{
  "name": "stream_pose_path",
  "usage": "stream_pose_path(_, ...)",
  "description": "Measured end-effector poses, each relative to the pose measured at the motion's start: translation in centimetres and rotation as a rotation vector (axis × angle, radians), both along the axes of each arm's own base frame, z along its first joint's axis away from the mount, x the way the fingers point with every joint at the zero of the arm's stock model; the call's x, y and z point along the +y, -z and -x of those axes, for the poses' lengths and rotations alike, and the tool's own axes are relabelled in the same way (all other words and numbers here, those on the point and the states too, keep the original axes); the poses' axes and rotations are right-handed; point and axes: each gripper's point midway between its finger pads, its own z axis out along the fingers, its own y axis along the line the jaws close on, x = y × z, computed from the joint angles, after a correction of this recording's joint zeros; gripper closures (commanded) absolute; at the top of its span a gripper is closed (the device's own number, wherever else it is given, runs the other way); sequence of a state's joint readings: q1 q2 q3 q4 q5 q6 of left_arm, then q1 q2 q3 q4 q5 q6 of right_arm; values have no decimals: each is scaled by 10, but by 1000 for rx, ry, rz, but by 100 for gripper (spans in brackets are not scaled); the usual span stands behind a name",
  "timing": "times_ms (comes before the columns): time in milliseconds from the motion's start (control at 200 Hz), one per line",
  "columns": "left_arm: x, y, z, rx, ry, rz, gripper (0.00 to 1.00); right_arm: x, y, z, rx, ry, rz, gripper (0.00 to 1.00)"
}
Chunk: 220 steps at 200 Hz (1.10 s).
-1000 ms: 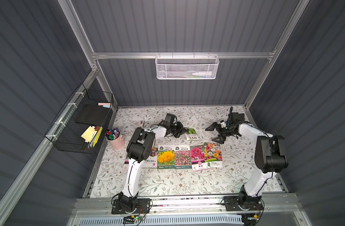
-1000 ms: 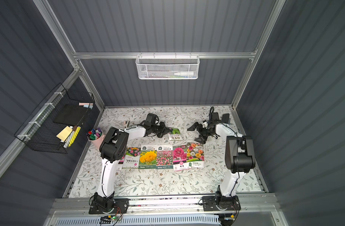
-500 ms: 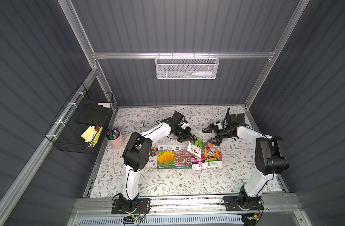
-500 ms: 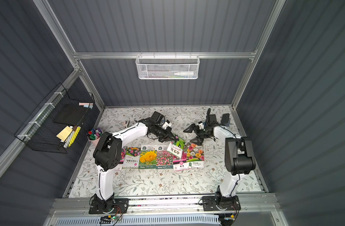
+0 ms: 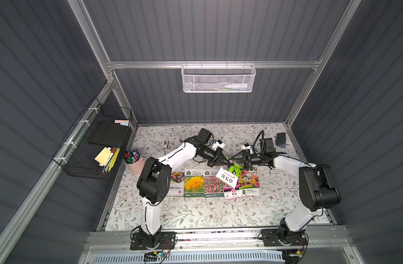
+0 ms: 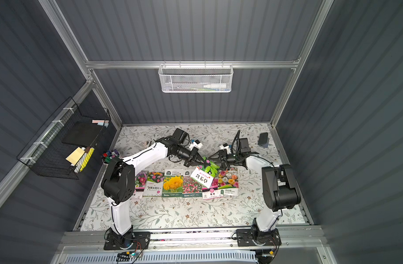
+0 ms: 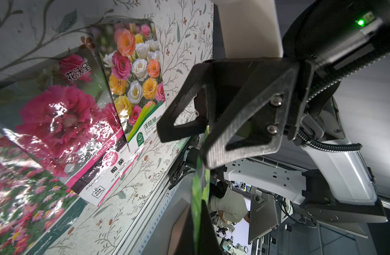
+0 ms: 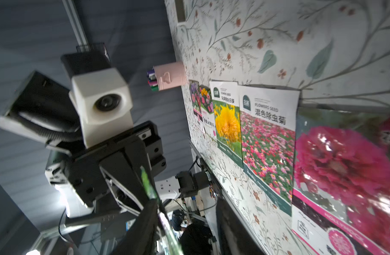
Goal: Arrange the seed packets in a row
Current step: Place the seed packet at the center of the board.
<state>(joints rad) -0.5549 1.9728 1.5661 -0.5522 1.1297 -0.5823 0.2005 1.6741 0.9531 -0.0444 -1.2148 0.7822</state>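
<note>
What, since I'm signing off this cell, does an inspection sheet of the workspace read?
Surface: floral tabletop, flat.
Job's things: six packets lie in a row; green-leaved packet held above it.
Clutter: pink pen cup, dark slab at the edges.
Claws: left claw shut on the green-leaved packet; right claw straddles it from the opposite side, gap visible.
Cables: black cable loops at the right wrist.
Surroundings: white mesh basket on back wall, black wire basket on side wall.

1 seed packet (image 6: 201, 177) above 6-packet row (image 6: 183, 186) on table (image 6: 173, 214)
</note>
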Motion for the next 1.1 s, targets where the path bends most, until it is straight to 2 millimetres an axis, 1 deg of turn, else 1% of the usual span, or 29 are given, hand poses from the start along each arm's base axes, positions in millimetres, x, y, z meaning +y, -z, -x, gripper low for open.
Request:
stream_pose_path(45, 1, 0, 1, 5, 4, 0, 100, 0, -4, 1, 0, 2, -9, 83)
stream_pose_path(95, 1, 1, 3, 9, 8, -4, 99, 0, -9, 3, -20, -3, -19, 100)
stream_pose_path(210, 5, 3, 4, 22, 8, -15, 90, 1, -11, 6, -14, -3, -28, 100)
stream_pose_path(290, 8, 5, 4, 44, 0, -28, 89, 1, -11, 7, -8, -4, -30, 100)
stream_pose_path(320, 9, 5, 4, 49, -2, -30, 87, 1, -11, 7, -9, -4, -30, 100)
stream_pose_path(335, 9, 5, 3, 50, -3, -31, 83, 1, -12, 7, -9, -3, -31, 100)
stream_pose_path(350, 9, 5, 3, 52, -4, -32, 75, 1, -12, 7, -10, -3, -31, 100)
stream_pose_path(365, 10, 5, 3, 51, -4, -32, 65, 1, -12, 7, -11, -3, -31, 100)
stream_pose_path(385, 10, 5, 3, 63, -10, -37, 49, 1, -12, 7, -12, -2, -31, 100)
stream_pose_path(390, 10, 5, 3, 62, -10, -38, 42, 1, -12, 7, -11, -2, -31, 100)
stream_pose_path(395, 10, 5, 2, 57, -8, -36, 22, 1, -12, 7, -12, -2, -31, 100)
stream_pose_path(400, 10, 6, 2, 55, -8, -37, 11, 1, -12, 7, -12, -2, -31, 100)
stream_pose_path(405, 11, 6, 2, 58, -10, -38, 6, 1, -12, 6, -12, -2, -31, 100)
stream_pose_path(410, 11, 6, 2, 61, -12, -40, 3, 1, -12, 6, -12, -2, -31, 100)
stream_pose_path(420, 11, 6, 2, 62, -14, -43, 1, 1, -12, 6, -14, -2, -31, 100)
stream_pose_path(555, 18, 14, -5, 75, -58, -95, 0, -1, -8, 5, -22, 17, 3, 100)
stream_pose_path(625, 22, 19, -11, 97, -99, -137, 1, -6, -7, -1, -41, 49, 58, 100)
stream_pose_path(705, 26, 25, -17, 123, -149, -184, 0, -15, -11, -14, -91, 106, 139, 100)
stream_pose_path(790, 30, 32, -24, 148, -216, -236, 1, -26, -21, -31, -161, 184, 206, 100)
stream_pose_path(915, 32, 44, -37, 173, -378, -288, 0, -45, -29, -56, -237, 322, 305, 100)
stream_pose_path(985, 29, 53, -41, 160, -471, -310, 0, -57, -30, -70, -267, 412, 366, 100)
stream_pose_path(1020, 24, 56, -42, 141, -508, -314, 1, -61, -30, -76, -282, 457, 396, 100)
stream_pose_path(1100, 4, 62, -45, 78, -573, -299, 1, -69, -31, -91, -319, 557, 457, 100)
